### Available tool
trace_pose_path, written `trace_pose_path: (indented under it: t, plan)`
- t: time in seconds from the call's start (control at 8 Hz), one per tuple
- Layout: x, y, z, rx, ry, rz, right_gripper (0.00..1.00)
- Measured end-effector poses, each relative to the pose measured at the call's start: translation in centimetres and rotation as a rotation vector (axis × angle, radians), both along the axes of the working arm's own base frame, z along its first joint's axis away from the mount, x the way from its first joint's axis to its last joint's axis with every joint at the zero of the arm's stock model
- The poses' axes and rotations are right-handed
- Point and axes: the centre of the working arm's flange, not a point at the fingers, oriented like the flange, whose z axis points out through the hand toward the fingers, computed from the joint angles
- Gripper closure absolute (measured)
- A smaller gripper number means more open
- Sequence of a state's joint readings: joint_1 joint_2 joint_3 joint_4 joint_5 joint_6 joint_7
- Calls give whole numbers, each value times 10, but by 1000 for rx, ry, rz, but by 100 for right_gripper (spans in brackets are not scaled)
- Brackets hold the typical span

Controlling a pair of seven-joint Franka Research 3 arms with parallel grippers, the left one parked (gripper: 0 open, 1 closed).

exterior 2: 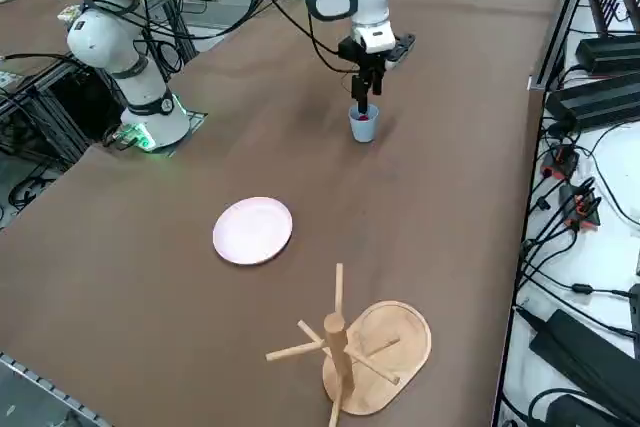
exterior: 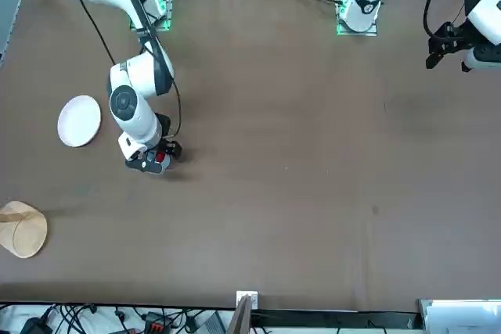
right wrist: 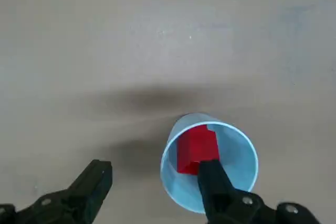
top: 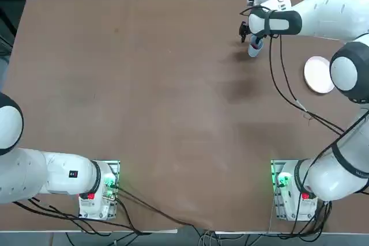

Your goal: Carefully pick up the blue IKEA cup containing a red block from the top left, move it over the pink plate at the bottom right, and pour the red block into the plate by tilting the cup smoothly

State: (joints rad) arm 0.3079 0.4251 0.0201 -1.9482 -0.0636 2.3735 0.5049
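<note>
The blue IKEA cup (right wrist: 239,153) stands upright on the brown table, far from the robot's base, with the red block (right wrist: 197,145) lying inside it. My right gripper (right wrist: 155,169) hangs right above the cup, open. One finger (right wrist: 212,179) is over the cup's inside and the other finger (right wrist: 97,177) is outside the rim, so they straddle one wall. From the side, the gripper (exterior 2: 361,105) points straight down at the cup (exterior 2: 363,126). From overhead, the cup (top: 254,49) peeks out under the wrist. The pink plate (top: 318,74) lies empty, nearer the table's right edge.
A tan wooden rack with pegs on an oval base (exterior 2: 352,341) stands past the plate (exterior 2: 253,230) near the table's far right corner, and also shows in the front view (exterior: 22,228). Cables run along the table's right side.
</note>
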Motion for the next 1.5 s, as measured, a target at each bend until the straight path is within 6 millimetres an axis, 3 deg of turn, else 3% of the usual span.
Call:
trace_pose_path:
  t: [0.88,1.0,1.25,1.38,1.5]
  plan:
    - [1,-4,-15,-6,8,-3,4]
    - [1,-4,-15,-6,7,-3,19]
    - [2,-6,-15,-7,6,-7,35]
    - [3,-8,-12,-7,1,-11,56]
    - [4,-10,-12,-8,1,-16,59]
